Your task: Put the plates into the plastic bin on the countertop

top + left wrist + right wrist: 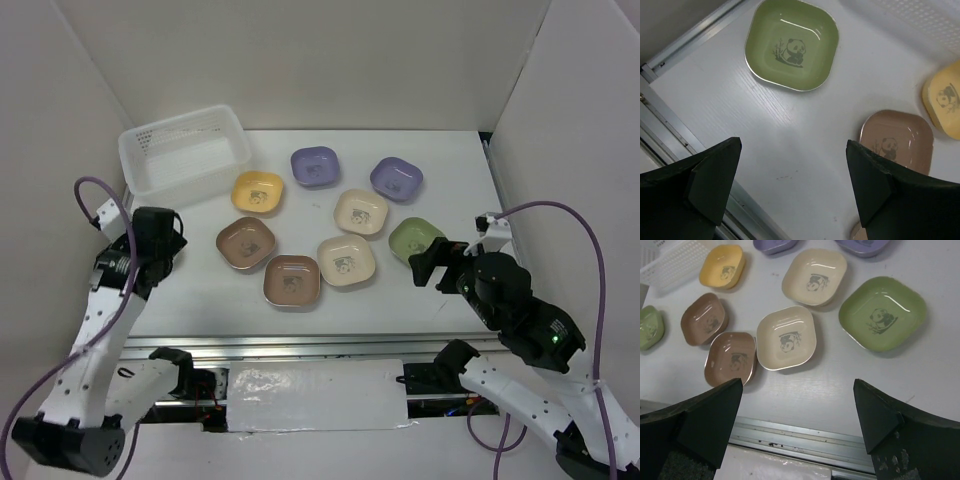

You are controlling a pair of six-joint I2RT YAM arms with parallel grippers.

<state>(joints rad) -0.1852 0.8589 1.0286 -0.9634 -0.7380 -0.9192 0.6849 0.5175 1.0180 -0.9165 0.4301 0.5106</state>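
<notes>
left gripper [793,150] and right gripper [798,385] both gape wide, gripping nothing. panda-printed plates [346,260] lie spread across the countertop [460,200] (one green plate [791,45] lies by the left gripper), all outside the plastic bin [188,160] at far left.

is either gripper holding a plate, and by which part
Nothing is held: the left gripper and the right gripper both stand open and empty.
</notes>
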